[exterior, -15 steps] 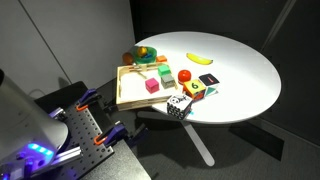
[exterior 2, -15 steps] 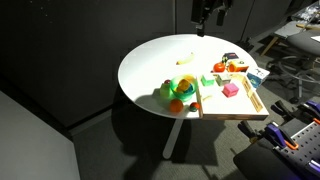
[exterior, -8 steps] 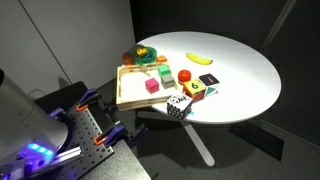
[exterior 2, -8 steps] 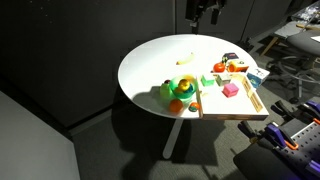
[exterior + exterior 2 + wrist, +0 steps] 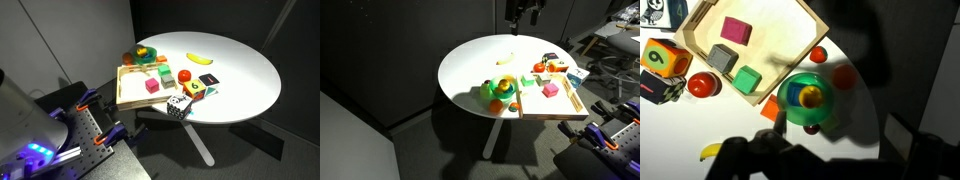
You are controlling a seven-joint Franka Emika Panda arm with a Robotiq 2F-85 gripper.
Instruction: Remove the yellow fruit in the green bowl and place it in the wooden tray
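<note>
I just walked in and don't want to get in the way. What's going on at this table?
Nothing is held right now. The robot's gripper hangs well above the round table and touches nothing; it is open. The yellow fruit sits in the green bowl, just outside a corner of the wooden tray. The tray holds a pink block.

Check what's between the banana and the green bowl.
Wrist view: bare table, except an orange piece beside the bowl, toward the banana.
</note>
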